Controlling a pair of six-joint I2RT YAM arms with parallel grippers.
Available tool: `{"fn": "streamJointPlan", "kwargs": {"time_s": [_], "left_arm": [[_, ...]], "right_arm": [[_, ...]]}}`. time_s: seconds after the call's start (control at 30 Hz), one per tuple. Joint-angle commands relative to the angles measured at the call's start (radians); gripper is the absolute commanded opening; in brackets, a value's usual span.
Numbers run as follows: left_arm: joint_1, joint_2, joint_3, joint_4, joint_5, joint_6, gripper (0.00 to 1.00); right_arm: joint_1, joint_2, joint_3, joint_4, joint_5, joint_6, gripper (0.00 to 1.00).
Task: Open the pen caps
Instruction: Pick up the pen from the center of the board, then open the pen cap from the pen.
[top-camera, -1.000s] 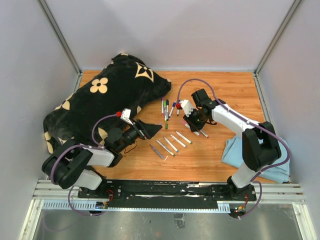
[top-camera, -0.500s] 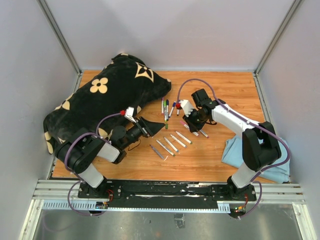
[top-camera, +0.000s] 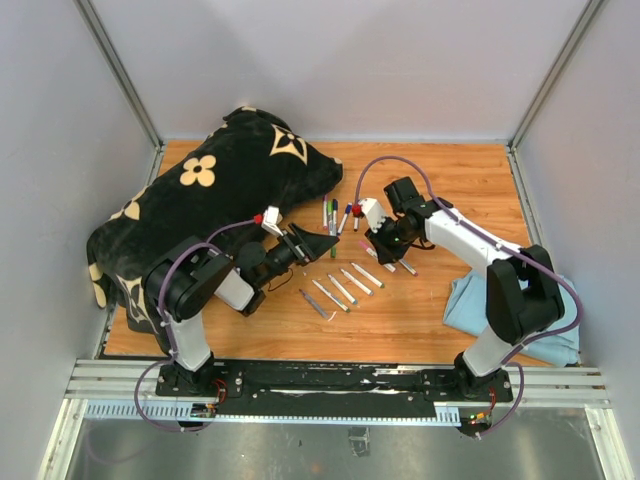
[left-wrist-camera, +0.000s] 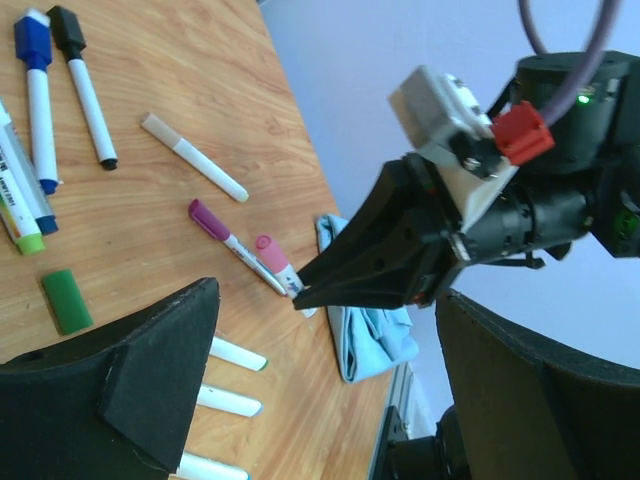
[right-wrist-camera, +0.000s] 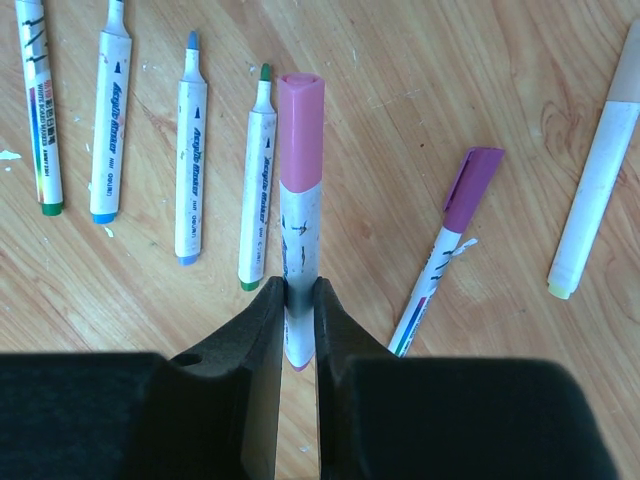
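The pink cap (right-wrist-camera: 300, 130) was a small, light stub of hard plastic, smooth and probably slippery, pressed onto its marker (right-wrist-camera: 297, 235). It would likely come off with a short snap, so the hold belonged across its sides near the middle, with a pull straight along the barrel and no bending. The right tool (right-wrist-camera: 300, 288) was clamped on the white barrel low down, leaving the cap sticking clear beyond its tips. All this sat over the table (top-camera: 450, 180), just off the right-hand end of the black cushion (top-camera: 210, 195), on the side nearer the arms. The left tool (top-camera: 322, 243), spread wide and holding nothing, lay between the cushion's end and the cap, pointing at the cap, close but not touching. Other capped markers (top-camera: 333, 215) lay just beside the cushion's end.
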Motion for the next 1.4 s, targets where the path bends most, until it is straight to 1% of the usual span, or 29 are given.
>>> {"fn": "streamJointPlan", "kwargs": {"time_s": [0.0, 0.17, 0.37, 0.5, 0.63, 0.73, 0.83, 1.0, 1.13, 1.2, 1.27, 1.3, 1.33, 1.37], "left_arm": [[-0.029, 0.062, 0.047, 0.063, -0.027, -0.052, 0.92], [-0.077, 0.112, 0.096, 0.032, -0.111, -0.063, 0.91], [-0.113, 0.168, 0.137, 0.018, -0.190, -0.088, 0.85], [-0.130, 0.188, 0.168, 0.002, -0.213, -0.099, 0.77], [-0.149, 0.193, 0.203, -0.044, -0.227, -0.093, 0.75], [-0.162, 0.202, 0.216, -0.052, -0.234, -0.094, 0.71], [-0.171, 0.215, 0.228, -0.060, -0.238, -0.096, 0.61], [-0.179, 0.232, 0.241, -0.062, -0.239, -0.103, 0.53], [-0.186, 0.229, 0.254, -0.084, -0.236, -0.095, 0.40], [-0.188, 0.227, 0.254, -0.088, -0.234, -0.093, 0.27], [-0.188, 0.228, 0.255, -0.088, -0.234, -0.093, 0.18], [-0.188, 0.227, 0.255, -0.089, -0.232, -0.092, 0.13], [-0.188, 0.226, 0.255, -0.087, -0.228, -0.091, 0.06], [-0.188, 0.225, 0.256, -0.085, -0.225, -0.089, 0.01]], "right_arm": [[-0.012, -0.040, -0.012, -0.001, -0.043, 0.012, 0.01], [-0.012, -0.058, -0.019, 0.009, -0.071, 0.013, 0.01], [-0.013, -0.080, -0.025, 0.016, -0.101, 0.016, 0.01], [-0.013, -0.089, -0.027, 0.017, -0.120, 0.018, 0.01], [-0.013, -0.092, -0.026, 0.017, -0.134, 0.020, 0.01], [-0.013, -0.090, -0.027, 0.017, -0.139, 0.021, 0.01], [-0.013, -0.094, -0.027, 0.017, -0.146, 0.023, 0.01], [-0.012, -0.096, -0.028, 0.017, -0.152, 0.023, 0.01], [-0.012, -0.093, -0.028, 0.017, -0.157, 0.023, 0.01], [-0.012, -0.094, -0.029, 0.016, -0.160, 0.023, 0.01], [-0.012, -0.094, -0.028, 0.015, -0.164, 0.023, 0.01], [-0.012, -0.095, -0.028, 0.014, -0.169, 0.021, 0.01], [-0.012, -0.095, -0.028, 0.011, -0.179, 0.017, 0.01], [-0.012, -0.096, -0.028, 0.010, -0.191, 0.014, 0.01]]}}
